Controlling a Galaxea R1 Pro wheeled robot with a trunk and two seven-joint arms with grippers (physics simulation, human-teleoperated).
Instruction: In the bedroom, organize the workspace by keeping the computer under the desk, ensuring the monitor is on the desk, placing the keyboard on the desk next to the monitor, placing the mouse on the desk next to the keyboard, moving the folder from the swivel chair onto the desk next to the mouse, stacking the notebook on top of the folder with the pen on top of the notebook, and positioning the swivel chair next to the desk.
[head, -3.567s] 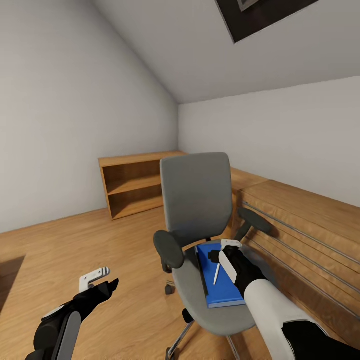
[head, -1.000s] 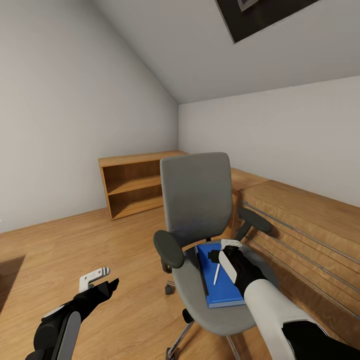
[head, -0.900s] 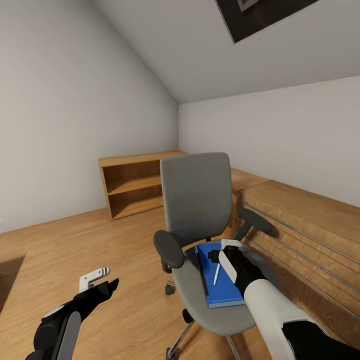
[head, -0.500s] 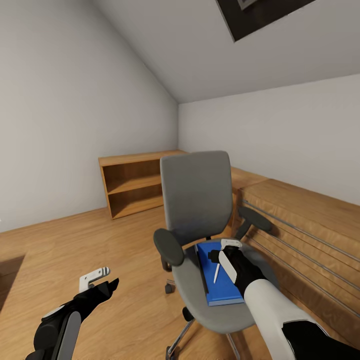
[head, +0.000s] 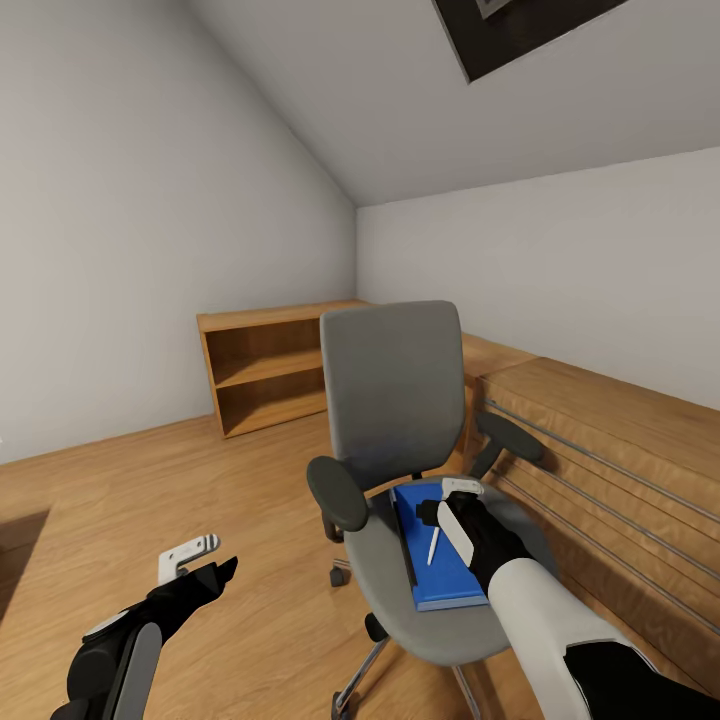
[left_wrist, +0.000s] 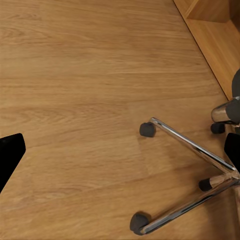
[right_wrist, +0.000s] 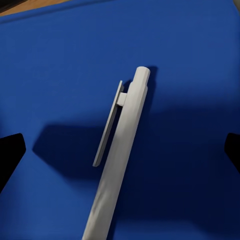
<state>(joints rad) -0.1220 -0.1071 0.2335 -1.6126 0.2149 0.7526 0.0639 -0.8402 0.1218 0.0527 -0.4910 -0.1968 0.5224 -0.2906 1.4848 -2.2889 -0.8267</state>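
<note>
A home attic room is showing here: a sloped grey ceiling (head: 400, 100) with a dark-framed skylight (head: 530, 30) at upper right is running down to pale walls. Low light-wood shelving (head: 265, 385) is standing mid-frame on a wood floor (head: 150, 490), with a swivel chair (head: 395, 400) sitting at centre.
</note>
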